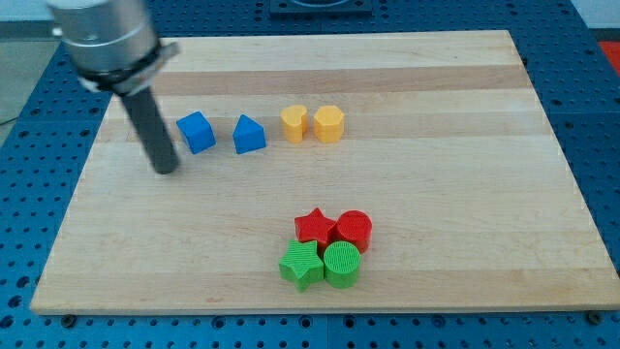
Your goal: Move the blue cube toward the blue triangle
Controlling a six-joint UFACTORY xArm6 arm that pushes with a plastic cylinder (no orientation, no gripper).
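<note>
The blue cube [197, 132] sits on the wooden board [436, 145] at the upper left. The blue triangle [249, 135] stands just to its right, a small gap between them. My tip [166, 169] is down on the board a little left of and below the blue cube, not touching it. The dark rod rises from it toward the view's top left.
Two yellow blocks, a heart-like one [294, 123] and a hexagon [328, 124], stand right of the blue triangle. Lower middle holds a tight cluster: red star [315, 227], red cylinder [354, 230], green star [301, 265], green cylinder [342, 264].
</note>
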